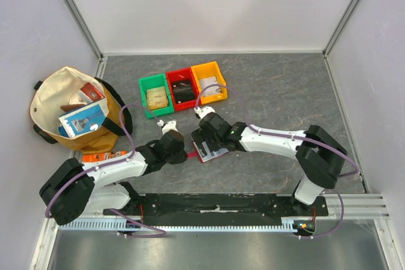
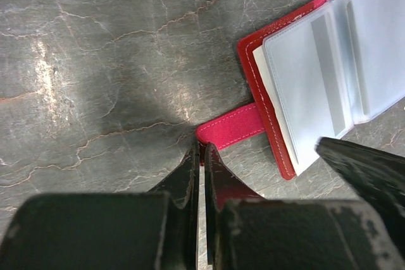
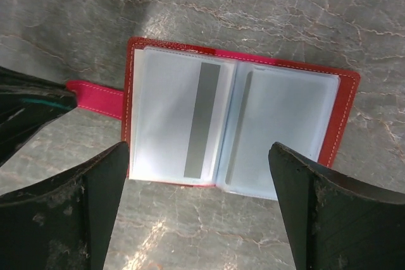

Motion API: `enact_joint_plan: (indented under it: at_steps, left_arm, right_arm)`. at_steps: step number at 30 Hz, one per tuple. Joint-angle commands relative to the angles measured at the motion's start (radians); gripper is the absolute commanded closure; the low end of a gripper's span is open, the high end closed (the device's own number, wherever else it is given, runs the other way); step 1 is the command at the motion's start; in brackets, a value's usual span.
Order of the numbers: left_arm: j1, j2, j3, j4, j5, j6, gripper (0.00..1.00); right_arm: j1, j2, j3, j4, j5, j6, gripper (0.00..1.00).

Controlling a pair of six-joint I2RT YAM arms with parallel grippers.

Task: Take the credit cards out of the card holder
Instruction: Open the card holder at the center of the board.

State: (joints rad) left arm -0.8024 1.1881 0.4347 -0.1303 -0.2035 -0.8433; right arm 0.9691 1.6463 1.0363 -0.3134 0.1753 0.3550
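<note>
1. Bag [image 1: 47, 96]: cream and mustard, well to the left of the left gripper [image 1: 185, 152] and farther out than it. It has boxes and packets inside.
2. Packet [image 1: 101, 156]: orange and flat, tucked against the left arm [image 1: 114, 169], behind and left of that gripper.
3. Green bin [image 1: 152, 79], red bin [image 1: 179, 73] and yellow bin [image 1: 207, 66]: 3 in a row beyond both grippers and apart from them, each with something flat inside.
4. Left gripper [image 2: 201, 153]: jaws pressed together with only a thin slit between them, and the end of the strap pinched in it. The tips sit low at the table [image 1: 285, 93], right at the end of the strap [image 2: 231, 128].
5. Strap: pink-red with white stitching, lying flat. It runs from the left gripper's tips rightward to the holder's [image 2: 297, 93] left edge.
6. Holder [image 3: 240, 112]: open flat on the table, red cover down and clear sleeves up. It is just right of the left gripper and directly under the right gripper [image 3: 197, 150].
7. Cards [image 3: 202, 121]: 2 pale ones in the facing sleeves, each with a grey stripe, the right one fainter. Both are below the right gripper's gap.
8. Right gripper [image 1: 205, 137]: spread wide and holding nothing. One finger stands over the holder's left edge and the other over its right page.
</note>
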Motion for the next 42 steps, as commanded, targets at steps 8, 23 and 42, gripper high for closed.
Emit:
enact_joint_plan:
  at_steps: [8,23,42]
  left_arm:
    - [0.003,-0.028,0.006,-0.003,-0.010,0.032,0.98]
    - [0.003,-0.074,-0.011,-0.038,-0.019,0.035,0.98]
    - [0.002,-0.082,-0.008,-0.063,-0.031,0.044,0.98]
  right_arm:
    - [0.092,0.118,0.110,-0.027,0.164,-0.008,0.02]
    - [0.091,0.077,0.119,-0.130,0.329,-0.011,0.11]
    - [-0.081,-0.039,0.005,-0.082,0.096,-0.039,0.16]
